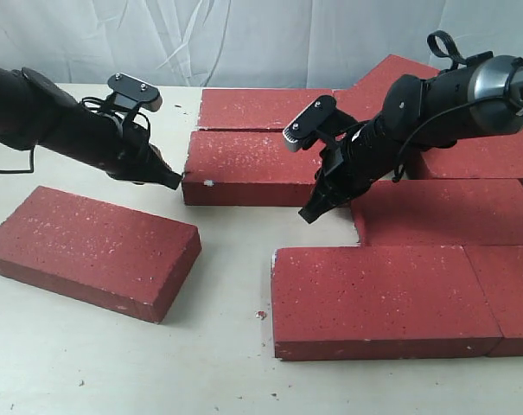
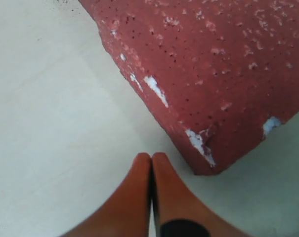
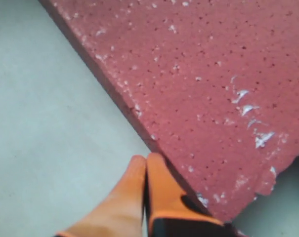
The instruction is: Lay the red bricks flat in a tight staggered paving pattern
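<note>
Several red bricks lie flat on the pale table. One loose brick [image 1: 92, 251] sits apart at the front left. My left gripper [image 1: 176, 180] is shut and empty, its tip at the left end of the middle brick [image 1: 252, 169]. In the left wrist view the closed fingertips [image 2: 150, 157] stop just short of that brick's chipped corner [image 2: 203, 153]. My right gripper [image 1: 309, 214] is also shut and empty, low over the gap between the middle brick and the front brick [image 1: 382, 298]. In the right wrist view one finger [image 3: 161, 182] rests against a brick's side edge [image 3: 139, 111].
More bricks lie at the back [image 1: 261, 108], one at an angle at the back right [image 1: 391, 82], and others at the right [image 1: 443, 220] and front right [image 1: 507, 294]. Bare table [image 1: 235, 259] separates the loose brick from the front brick. A crumb [image 1: 261, 315] lies on it.
</note>
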